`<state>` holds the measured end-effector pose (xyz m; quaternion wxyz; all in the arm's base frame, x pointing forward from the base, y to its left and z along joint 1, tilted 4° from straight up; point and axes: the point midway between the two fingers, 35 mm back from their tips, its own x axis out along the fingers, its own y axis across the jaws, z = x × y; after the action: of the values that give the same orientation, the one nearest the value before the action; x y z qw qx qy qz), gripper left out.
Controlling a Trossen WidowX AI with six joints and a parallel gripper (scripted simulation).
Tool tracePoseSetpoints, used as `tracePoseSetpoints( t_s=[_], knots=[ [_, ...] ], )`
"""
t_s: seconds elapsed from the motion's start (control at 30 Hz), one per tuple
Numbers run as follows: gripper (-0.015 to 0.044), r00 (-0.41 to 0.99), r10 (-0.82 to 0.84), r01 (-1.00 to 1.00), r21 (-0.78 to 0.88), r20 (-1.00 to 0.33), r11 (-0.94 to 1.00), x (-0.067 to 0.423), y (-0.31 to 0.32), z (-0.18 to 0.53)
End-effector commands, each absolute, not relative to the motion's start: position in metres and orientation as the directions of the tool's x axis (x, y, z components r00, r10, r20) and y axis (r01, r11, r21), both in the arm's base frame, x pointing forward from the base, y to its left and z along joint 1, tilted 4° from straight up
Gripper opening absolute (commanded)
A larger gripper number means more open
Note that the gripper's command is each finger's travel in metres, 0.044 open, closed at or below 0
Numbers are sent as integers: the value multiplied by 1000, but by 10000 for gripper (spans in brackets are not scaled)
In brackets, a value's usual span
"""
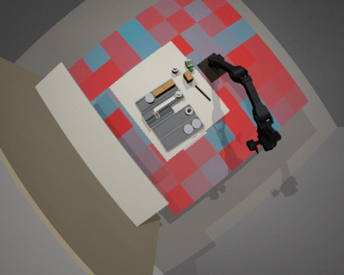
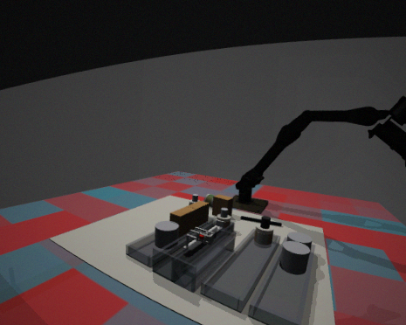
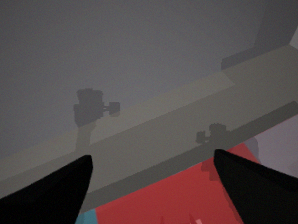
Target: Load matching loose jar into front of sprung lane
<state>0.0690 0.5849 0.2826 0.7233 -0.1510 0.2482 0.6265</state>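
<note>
jars are the concern, and they sit on the cream mat point(image 1: 143, 74) of the bench, in and beside a grey rack of lanes point(image 2: 230, 280). going left to right in the top view: a grey-lidded jar point(image 1: 149, 97) stands at the left end of the rack beside a brown block point(image 1: 163, 89); the sprung lane point(image 1: 165, 105) runs down the middle with a pale pusher bar and a small red mark, and a small capped jar point(image 1: 178, 94) stands at its far end; a loose small jar point(image 1: 174, 70) stands off the rack on the mat, near a green-topped bottle point(image 1: 189, 65) lying on its side and a small brown box point(image 1: 189, 76); a thin black rod point(image 1: 203, 93) lies further right. which loose jar matches the lane's jar is too small to tell.

the hand point(image 1: 255, 145) hangs far to the right, well apart from every jar, out past the mat over the red and blue checks. its fingers stand wide apart with nothing between them, touching nothing. the arm point(image 1: 247, 86) stretches long from its base point(image 1: 211, 70) at the mat's edge, raised high in the exterior view, the hand point(image 2: 401, 131) pointing outward and downward toward the bench's rim.
</note>
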Motion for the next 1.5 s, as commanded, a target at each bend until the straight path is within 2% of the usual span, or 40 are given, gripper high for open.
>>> tracePoseSetpoints(
  t_s=[0.0,0.03,0.33,0.57,0.8,1.13,1.3,1.47],
  knots=[
    [426,96,829,-981,91,-550,174,72,584,282],
    [440,108,824,-979,87,-557,186,80,581,281],
    [440,276,704,-924,21,-655,381,207,510,265],
    [440,375,570,-850,-26,-731,526,290,427,250],
    [440,426,419,-755,-60,-801,653,348,327,235],
    [440,426,182,-554,-97,-886,827,381,171,213],
    [440,376,88,-457,-102,-923,884,373,95,201],
    [440,286,18,-352,-88,-958,932,345,17,187]
  ],
)
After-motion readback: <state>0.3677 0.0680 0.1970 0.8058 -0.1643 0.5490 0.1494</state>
